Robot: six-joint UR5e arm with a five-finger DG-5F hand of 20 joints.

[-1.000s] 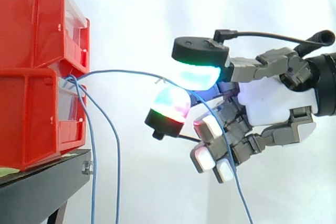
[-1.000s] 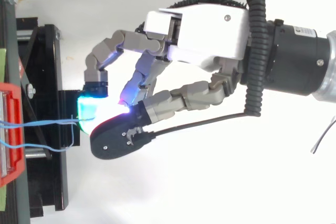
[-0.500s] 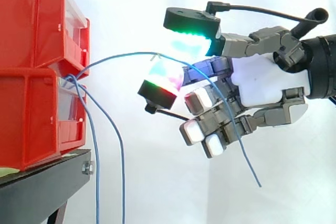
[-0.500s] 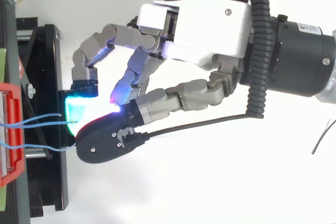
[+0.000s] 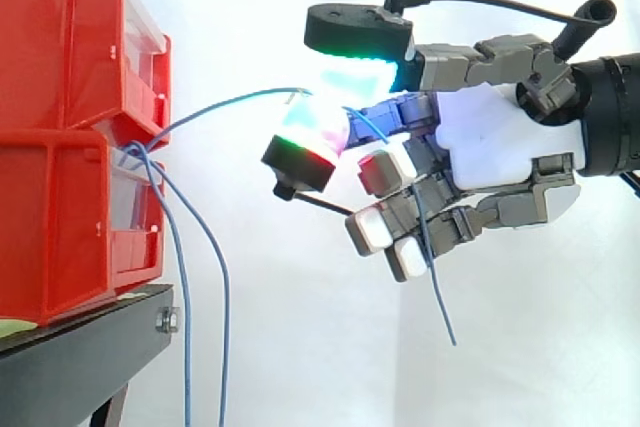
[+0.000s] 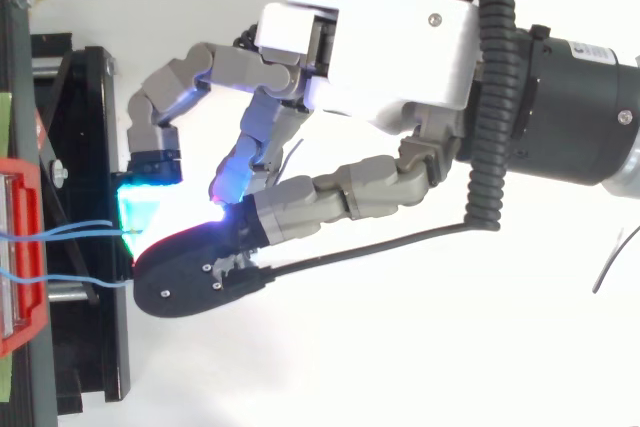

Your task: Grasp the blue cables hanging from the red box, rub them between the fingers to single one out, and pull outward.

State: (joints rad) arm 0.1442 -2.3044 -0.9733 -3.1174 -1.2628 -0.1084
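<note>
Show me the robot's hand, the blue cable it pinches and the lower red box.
hand (image 5: 490, 152): side view, on the white palm.
blue cable (image 5: 240, 97): side view, on its raised arc.
lower red box (image 5: 60, 227): side view, on its side wall.

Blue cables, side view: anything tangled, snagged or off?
Nothing stands out. One blue cable arcs from the red bins to the hand, pinched between its pads; two other cables hang freely below the bins.
</note>
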